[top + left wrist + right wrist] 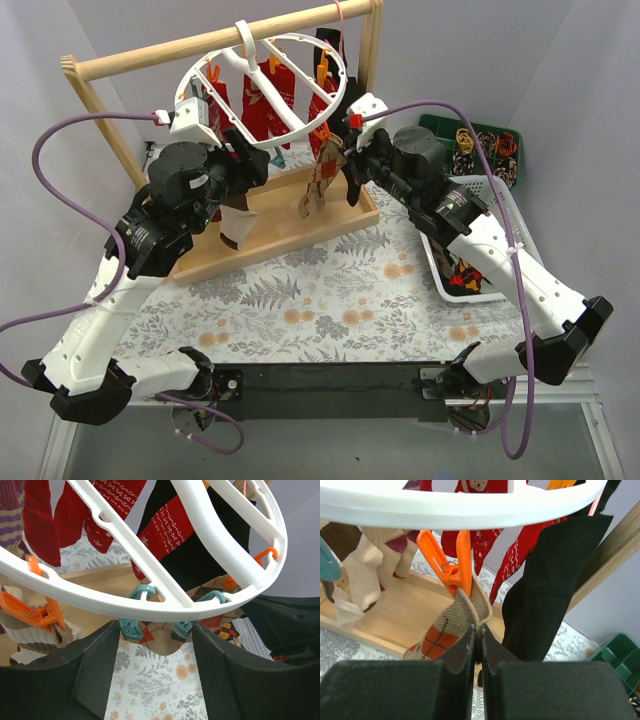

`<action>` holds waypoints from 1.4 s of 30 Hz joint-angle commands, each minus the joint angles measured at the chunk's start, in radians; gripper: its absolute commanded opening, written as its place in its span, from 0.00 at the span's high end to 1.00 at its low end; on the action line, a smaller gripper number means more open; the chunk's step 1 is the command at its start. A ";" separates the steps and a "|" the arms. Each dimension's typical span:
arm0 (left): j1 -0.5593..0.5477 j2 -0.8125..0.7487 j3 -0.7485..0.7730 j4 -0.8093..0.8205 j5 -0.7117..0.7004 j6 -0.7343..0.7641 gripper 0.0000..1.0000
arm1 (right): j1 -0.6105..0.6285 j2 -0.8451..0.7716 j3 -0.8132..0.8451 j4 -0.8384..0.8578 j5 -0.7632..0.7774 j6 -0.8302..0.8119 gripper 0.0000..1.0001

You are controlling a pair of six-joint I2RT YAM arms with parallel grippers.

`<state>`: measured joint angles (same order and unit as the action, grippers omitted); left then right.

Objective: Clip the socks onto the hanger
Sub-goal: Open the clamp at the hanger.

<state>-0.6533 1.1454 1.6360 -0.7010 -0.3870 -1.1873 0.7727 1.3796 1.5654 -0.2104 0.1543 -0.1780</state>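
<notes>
The round white hanger [262, 85] hangs by its hook from the wooden rail, with red Christmas-print socks [268, 98] clipped under it. My right gripper [343, 172] is shut on the ribbed cuff of a brown/orange argyle sock [451, 625], held right under an orange clip [447, 562] whose tips touch the cuff. The right gripper's point in its wrist view [477, 630] is at the cuff. My left gripper [157, 645] is open and empty just below the hanger's ring [150, 600], with two teal clips [136, 625] between its fingers. A brown and cream sock [40, 632] hangs in an orange clip at the left.
A black garment [550, 590] hangs close to the right of the argyle sock. The wooden rail frame [100, 66] stands on a wooden base [280, 235]. A white basket [497, 205] with more socks and a green tray [478, 140] stand at the right.
</notes>
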 commanded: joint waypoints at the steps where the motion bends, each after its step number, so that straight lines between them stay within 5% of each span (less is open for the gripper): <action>1: 0.000 -0.024 0.002 -0.022 -0.046 0.015 0.41 | -0.004 -0.048 -0.019 0.020 0.007 0.011 0.85; 11: 0.000 -0.050 0.002 -0.043 -0.039 0.015 0.40 | -0.004 -0.172 -0.036 -0.023 -0.100 0.035 0.49; 24: 0.000 -0.098 0.082 -0.169 -0.003 -0.029 0.40 | -0.004 -0.117 0.033 0.072 -0.608 0.147 0.46; 30: 0.000 -0.081 0.059 -0.131 -0.016 0.001 0.44 | -0.004 -0.002 0.044 0.149 -0.612 0.170 0.47; 34: 0.000 -0.073 0.018 -0.051 -0.058 0.026 0.47 | -0.007 0.064 0.038 0.201 -0.480 0.193 0.48; 42: 0.000 -0.030 -0.001 0.021 -0.023 0.029 0.53 | -0.030 0.056 -0.021 0.282 -0.383 0.207 0.48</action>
<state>-0.6533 1.1049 1.6428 -0.7338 -0.4206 -1.1740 0.7525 1.4776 1.5547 -0.0475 -0.2867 0.0105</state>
